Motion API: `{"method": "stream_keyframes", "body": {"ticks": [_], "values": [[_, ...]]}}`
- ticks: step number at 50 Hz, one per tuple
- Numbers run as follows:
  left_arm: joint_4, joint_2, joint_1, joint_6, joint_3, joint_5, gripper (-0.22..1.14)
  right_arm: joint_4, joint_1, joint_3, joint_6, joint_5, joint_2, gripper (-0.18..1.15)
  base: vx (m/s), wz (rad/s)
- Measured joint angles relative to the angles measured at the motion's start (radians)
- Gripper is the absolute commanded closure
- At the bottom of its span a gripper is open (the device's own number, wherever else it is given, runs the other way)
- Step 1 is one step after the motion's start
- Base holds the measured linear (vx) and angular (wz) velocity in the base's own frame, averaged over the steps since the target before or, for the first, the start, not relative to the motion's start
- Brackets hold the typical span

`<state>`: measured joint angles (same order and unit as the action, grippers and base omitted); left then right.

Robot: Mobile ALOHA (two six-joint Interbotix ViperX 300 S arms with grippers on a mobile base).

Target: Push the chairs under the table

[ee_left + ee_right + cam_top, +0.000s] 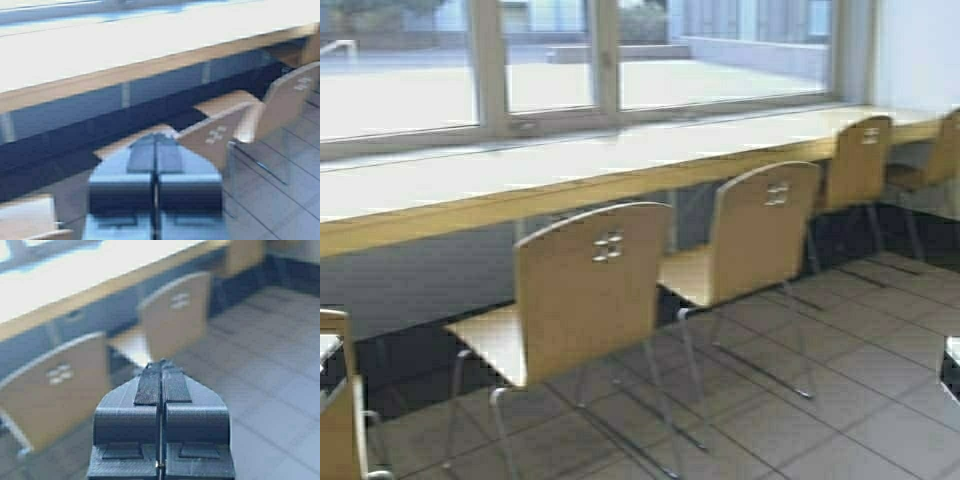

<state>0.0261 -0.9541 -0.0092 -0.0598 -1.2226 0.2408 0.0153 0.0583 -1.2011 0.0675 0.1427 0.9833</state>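
Along the window [550, 60], a long table [470, 215] with a thick wooden front edge; a row of plywood chairs drawn out from it over grey floor tiles [860, 370]: nearest chair [582, 290] seat half out from the edge, second chair [760, 235] beside it, third chair [860, 160] closer in, fourth chair [945, 145] at the far end; part of another chair [340, 420] at the near left corner; nothing between chairs and table. Left gripper [155, 142] raised, aimed toward the nearest chair's back, fingers pressed together, holding nothing; right gripper [161, 369] likewise closed and empty, pointing at two chair backs, touching neither.
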Motion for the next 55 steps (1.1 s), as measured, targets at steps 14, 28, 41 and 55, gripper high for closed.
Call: {"method": "stream_keyframes", "body": {"ticks": [14,28,41,55], "values": [[0.0,0.0,0.0,-0.038,0.0,0.002,0.89,0.0,0.063,0.0,0.0,-0.003,-0.021,0.93,0.21,0.52],[0.005,0.015,0.002,-0.167,0.0,0.002,0.89,0.005,0.064,0.002,0.006,-0.021,-0.066,0.92,0.17,0.52],[0.005,0.147,-0.038,-0.364,0.008,0.002,0.89,0.127,0.193,0.012,0.041,-0.055,-0.155,0.92,0.13,0.47],[0.052,0.535,-0.224,-0.615,0.135,0.011,0.87,0.525,0.385,0.164,0.04,-0.072,-0.477,0.92,0.1,0.33]]}}
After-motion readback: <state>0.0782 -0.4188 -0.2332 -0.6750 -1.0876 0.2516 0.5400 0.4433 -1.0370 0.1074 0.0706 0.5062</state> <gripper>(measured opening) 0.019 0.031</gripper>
